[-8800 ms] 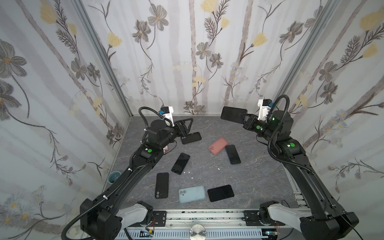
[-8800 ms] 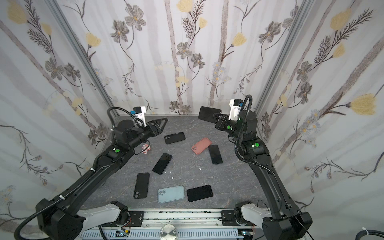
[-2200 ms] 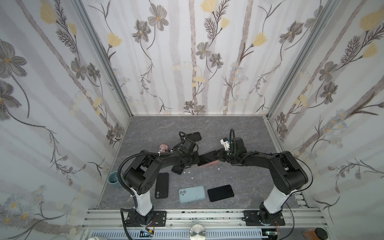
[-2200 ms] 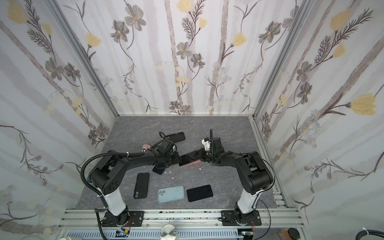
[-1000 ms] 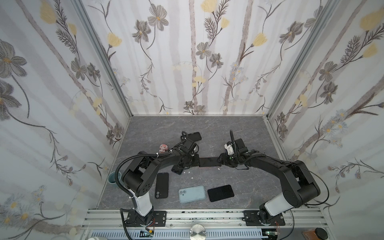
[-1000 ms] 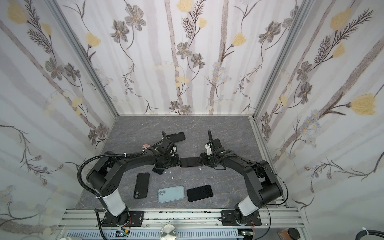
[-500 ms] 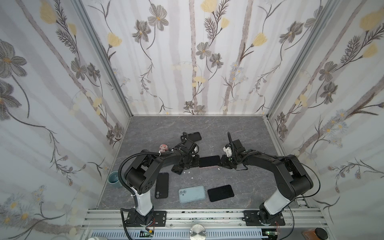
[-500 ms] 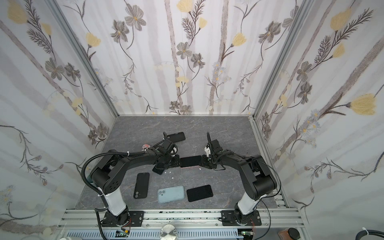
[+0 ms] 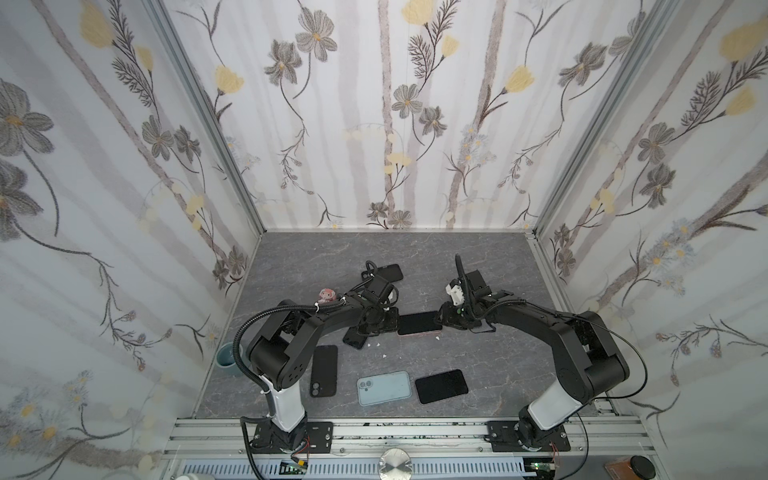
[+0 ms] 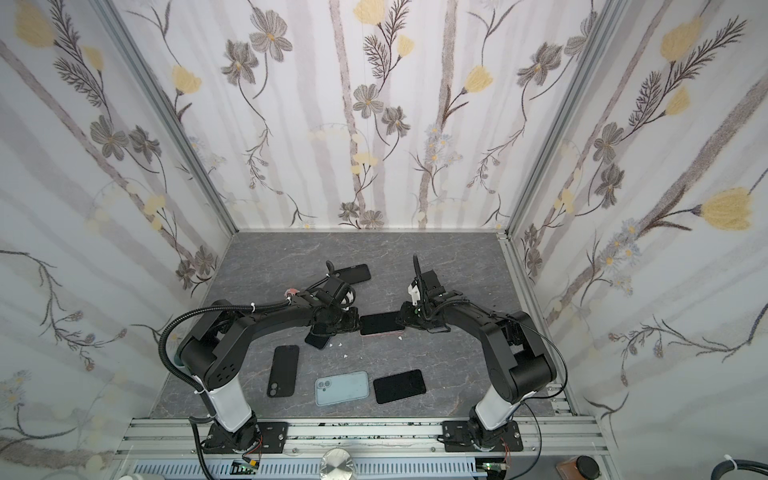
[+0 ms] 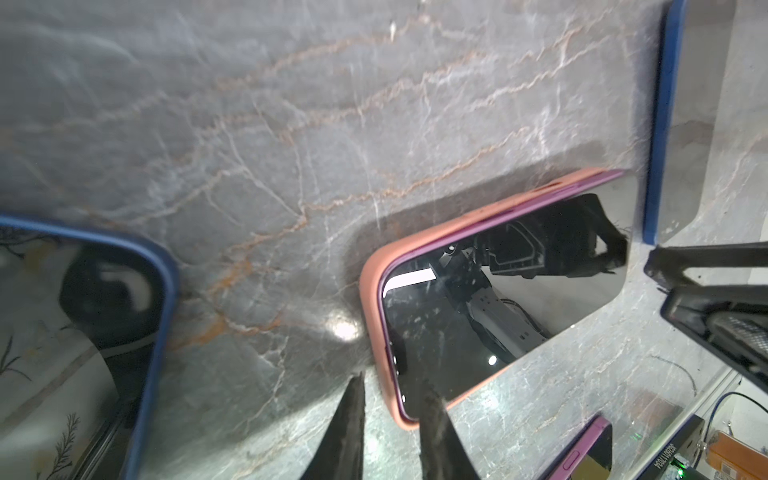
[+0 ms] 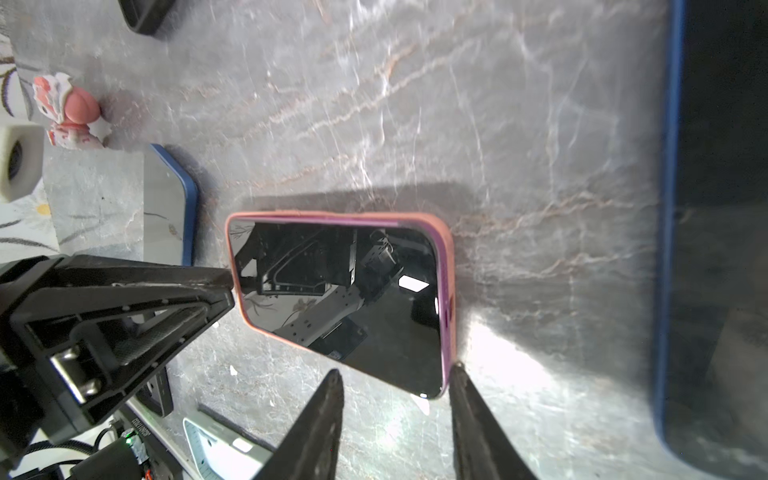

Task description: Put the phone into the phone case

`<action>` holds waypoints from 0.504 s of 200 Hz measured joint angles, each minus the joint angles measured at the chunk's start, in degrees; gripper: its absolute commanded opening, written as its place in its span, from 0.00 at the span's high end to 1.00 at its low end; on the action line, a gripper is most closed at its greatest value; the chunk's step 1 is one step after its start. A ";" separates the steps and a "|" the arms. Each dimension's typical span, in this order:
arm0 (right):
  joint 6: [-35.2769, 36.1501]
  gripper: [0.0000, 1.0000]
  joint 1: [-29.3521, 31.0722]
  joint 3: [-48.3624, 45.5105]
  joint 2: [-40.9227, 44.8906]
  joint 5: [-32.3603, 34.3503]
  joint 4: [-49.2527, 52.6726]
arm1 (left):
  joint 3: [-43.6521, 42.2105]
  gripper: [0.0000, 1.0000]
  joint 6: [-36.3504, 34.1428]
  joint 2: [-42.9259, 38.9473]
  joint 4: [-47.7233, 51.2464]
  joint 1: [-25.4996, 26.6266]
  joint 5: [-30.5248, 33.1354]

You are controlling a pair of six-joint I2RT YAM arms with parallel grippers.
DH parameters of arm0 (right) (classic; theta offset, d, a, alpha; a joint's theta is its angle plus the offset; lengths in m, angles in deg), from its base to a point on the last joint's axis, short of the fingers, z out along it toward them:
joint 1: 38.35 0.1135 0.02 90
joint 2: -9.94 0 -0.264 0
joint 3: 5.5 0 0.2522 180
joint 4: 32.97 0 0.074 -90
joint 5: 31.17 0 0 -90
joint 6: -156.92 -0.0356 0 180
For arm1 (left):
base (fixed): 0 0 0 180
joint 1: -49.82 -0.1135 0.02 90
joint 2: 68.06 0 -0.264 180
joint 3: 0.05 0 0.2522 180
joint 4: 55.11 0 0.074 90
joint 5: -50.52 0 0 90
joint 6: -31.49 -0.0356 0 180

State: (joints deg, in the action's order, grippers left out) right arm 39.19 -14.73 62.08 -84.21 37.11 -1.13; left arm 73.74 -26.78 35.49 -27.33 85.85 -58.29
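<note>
Table (image 9: 478, 266): grey, veined, stone-look top.

Phone (image 9: 419, 323) (image 10: 381, 324): lies flat at the middle of both top views, long side left to right. Black glossy screen faces up and mirrors the arms. A purple edge shows inside the rim.

Phone case (image 11: 370, 291) (image 12: 448, 266): salmon pink, wrapped around the phone.

Right gripper (image 12: 397, 370): at the phone's right end. Jaws stand wide apart, one tip touching the case's corner.

Left gripper (image 11: 392, 382): at the phone's left end. Tips are narrowly apart and straddle the case's rim. Whether they pinch it cannot be told.
</note>
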 measured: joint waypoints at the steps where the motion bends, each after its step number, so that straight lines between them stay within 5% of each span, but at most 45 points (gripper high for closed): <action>1: 0.07 0.62 0.00 0.07 -0.02 0.07 0.07 | 0.04 0.77 0.00 0.00 0.02 0.00 0.02; 101: 3.58 0.76 0.15 3.85 -5.42 0.83 4.15 | 0.63 0.79 -0.15 2.03 0.57 0.00 -0.79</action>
State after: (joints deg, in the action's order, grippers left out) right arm 42.78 -14.58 65.93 -89.63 37.94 3.03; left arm 74.38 -26.93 37.52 -26.76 85.85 -59.08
